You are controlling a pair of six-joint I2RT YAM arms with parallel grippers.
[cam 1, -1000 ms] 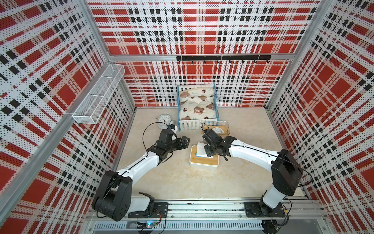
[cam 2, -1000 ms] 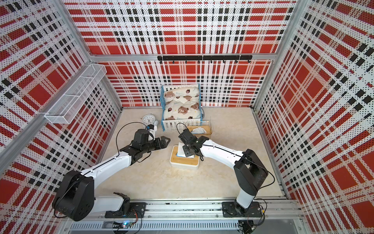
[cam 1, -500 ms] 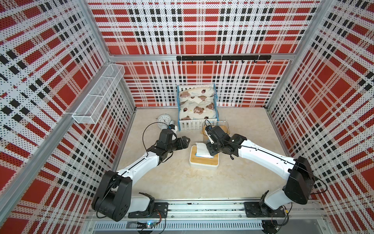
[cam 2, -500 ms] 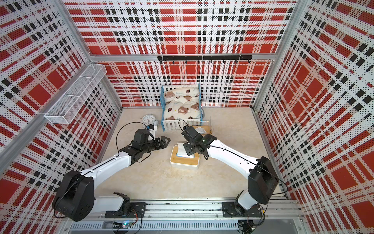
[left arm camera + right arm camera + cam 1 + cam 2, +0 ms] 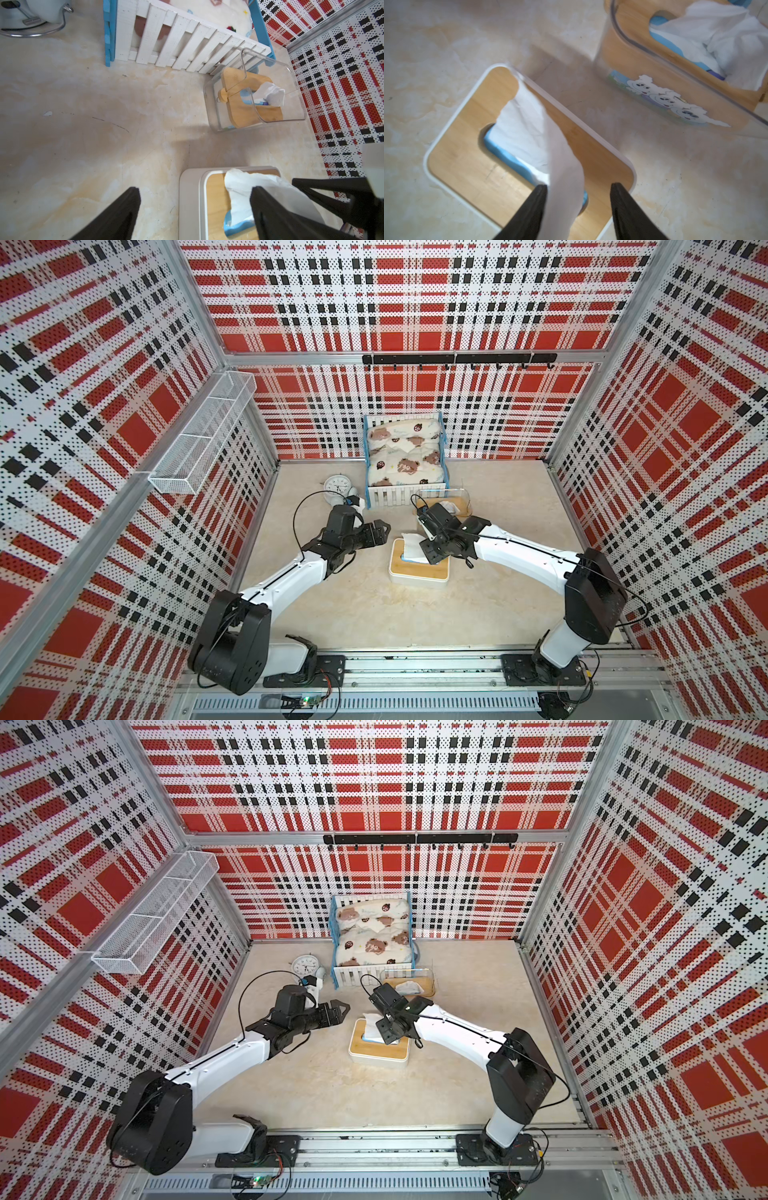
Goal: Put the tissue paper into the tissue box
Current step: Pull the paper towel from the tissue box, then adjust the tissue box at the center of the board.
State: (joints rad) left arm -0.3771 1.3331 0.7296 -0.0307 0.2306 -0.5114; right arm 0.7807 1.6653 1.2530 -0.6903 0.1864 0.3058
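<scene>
1. A white tissue box sits in the middle of the table. It has a wooden lid with a long slot.
2. The tissue paper is inside this box. Its blue wrap shows through the slot, and one white sheet sticks up out of it.
3. The right end effector hangs just over the white box. Its two fingers are apart and the white sheet stands up between them. The sheet seems to touch one finger, but it is not pinched, so this end effector is let go.
4. The left end effector hangs just beside the white box, on the side nearer the clock. Its fingers are spread wide and hold nothing.
5. A clear tissue box stands behind the white one, close to the doll bed. A second tissue pack sits inside it, under a wooden lid of its own. A crumpled white sheet pokes up through that lid. Cartoon faces on the pack show through the clear wall.
6. The doll bed stands against the back wall. It holds a soft quilt with little bears on it.
7. A round alarm clock stands just beside the bed.
8. A wire basket hangs on the side wall.
</scene>
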